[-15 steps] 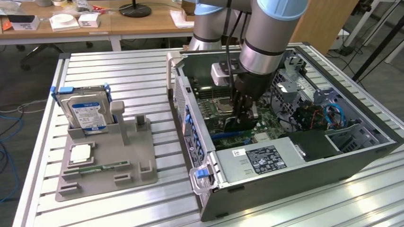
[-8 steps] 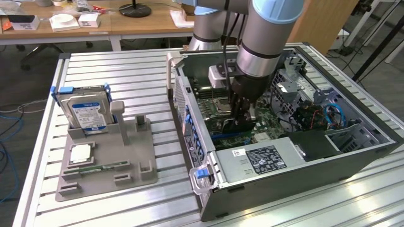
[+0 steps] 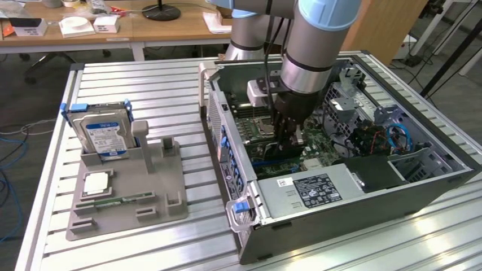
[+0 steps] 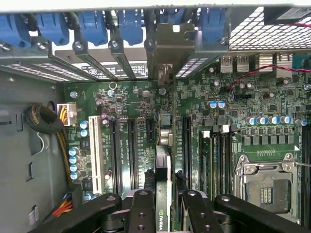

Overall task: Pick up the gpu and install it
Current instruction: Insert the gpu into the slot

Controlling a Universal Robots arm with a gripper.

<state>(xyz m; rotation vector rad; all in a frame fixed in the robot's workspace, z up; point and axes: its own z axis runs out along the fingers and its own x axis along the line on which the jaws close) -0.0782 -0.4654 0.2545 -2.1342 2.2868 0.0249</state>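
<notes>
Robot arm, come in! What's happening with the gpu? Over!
Gripper opening around the gpu. Card edge-on, standing in its motherboard slot inside the computer case.

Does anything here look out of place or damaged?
Nothing stands out. The gpu stands on edge in the motherboard, between the opening fingers, inside the open computer case; the hard drive stands upright in its holder.

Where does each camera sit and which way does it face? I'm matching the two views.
Exterior view: off the arm, high, looking down on the open computer case; the arm and gripper show, reaching inside.
Wrist view: on the wrist, facing the motherboard; the gripper shows, opening around the gpu.
Shared: gripper, motherboard.
</notes>
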